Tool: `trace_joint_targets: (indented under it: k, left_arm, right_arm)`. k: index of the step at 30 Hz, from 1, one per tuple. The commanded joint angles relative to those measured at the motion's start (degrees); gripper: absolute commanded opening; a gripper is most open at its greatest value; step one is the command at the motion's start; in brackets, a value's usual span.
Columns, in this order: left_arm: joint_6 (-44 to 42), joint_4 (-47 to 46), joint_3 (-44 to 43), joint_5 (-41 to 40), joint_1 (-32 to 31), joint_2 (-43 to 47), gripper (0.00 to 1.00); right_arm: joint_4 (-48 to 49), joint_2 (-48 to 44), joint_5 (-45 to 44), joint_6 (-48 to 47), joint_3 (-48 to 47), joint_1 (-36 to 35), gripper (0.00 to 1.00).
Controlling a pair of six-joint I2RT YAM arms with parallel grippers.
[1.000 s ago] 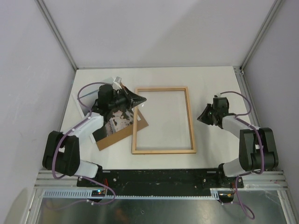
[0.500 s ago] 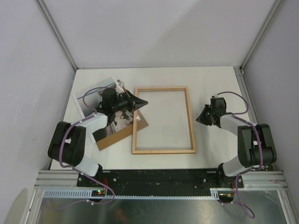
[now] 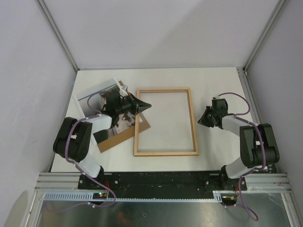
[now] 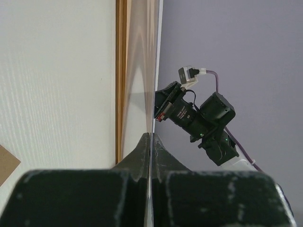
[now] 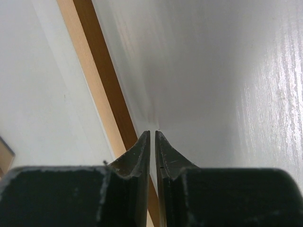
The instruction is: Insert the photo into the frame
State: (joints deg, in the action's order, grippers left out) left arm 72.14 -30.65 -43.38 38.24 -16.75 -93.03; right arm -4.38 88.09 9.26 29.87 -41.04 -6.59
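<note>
At the far left of the worktop (image 3: pixel 213 85) I saw a pale sheet (image 3: pixel 92 97) lying askew; just to the right of it the photo (image 3: pixel 122 125) lay flat on a brown backing board (image 3: pixel 120 138), partly hidden under my left arm, outside the frame (image 3: pixel 165 153) and just beside its left rail; the board's right corner touched or slipped under that rail, I could not tell which. The left tool (image 3: pixel 147 104) pointed to the right, past the photo's top edge, with its tip over the frame's upper left corner; it was not on the photo. In the left wrist view the left tool (image 4: pixel 150 138) had its fingers pressed together with a thin clear sheet, seen edge-on, between them; the frame's rail (image 4: pixel 120 71) ran away ahead of it, and the right arm (image 4: pixel 199 116) showed beyond. The frame lay flat in the middle of the worktop with the brown board's corner showing inside its left rail. On the right, the right tool (image 3: pixel 199 122) pointed left, its tip just outside the frame's right rail and well apart from the photo; in its own wrist view the right tool (image 5: pixel 152 135) was closed to a hairline slit, holding nothing, with the rail (image 5: pixel 94 71) just ahead of its tips.
</note>
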Motion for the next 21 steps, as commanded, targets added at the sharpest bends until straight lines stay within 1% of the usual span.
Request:
trace_joint_targets:
  k: [1,21]
  left_arm:
    - [1.7,-5.0,-0.3,1.9,-0.3,-0.9,0.0]
    - [2.5,-7.0,-2.7,2.1,-0.5,-5.4,0.0]
  right_arm:
    - [1.1,0.6,-1.3,-1.1,-2.6,-0.5,0.13]
    - [0.6,1.8,-1.2,-1.5,-3.4,-1.2,0.12]
